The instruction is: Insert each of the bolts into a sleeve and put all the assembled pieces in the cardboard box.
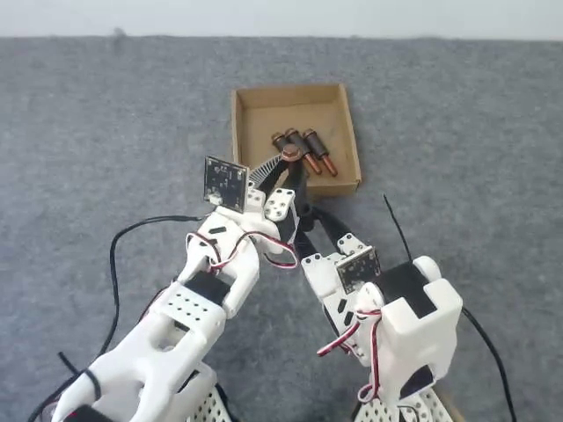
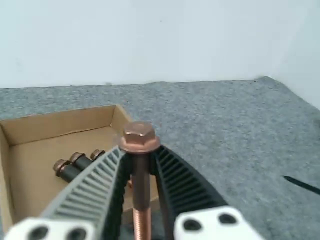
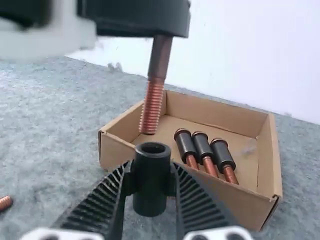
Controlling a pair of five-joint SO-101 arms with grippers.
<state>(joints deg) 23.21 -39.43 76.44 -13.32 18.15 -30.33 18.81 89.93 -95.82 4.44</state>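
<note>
Right gripper (image 3: 151,170) clamped an upright black sleeve (image 3: 150,187) just outside the arm-side wall of the cardboard box (image 1: 290,97). Left gripper (image 2: 139,154) pinched a bolt (image 2: 140,139) vertically: left wrist view gave its hex head, right wrist view its threads above the sleeve, apart. Three assembled pieces (image 3: 202,147) lay inside the box.

Cropped shank, blurred clamp, half-covered parts

Left wrist view: the bolt (image 2: 136,145) runs off the frame's edge, and the left gripper (image 2: 136,157) covers part of the assembled pieces (image 2: 75,162) in the cropped cardboard box (image 2: 60,122). Right wrist view: that gripper is a blur hiding the bolt's head; the right gripper (image 3: 151,167) covers the sides of the sleeve (image 3: 151,187); a copper tip (image 3: 4,202) is cut by the edge.
</note>
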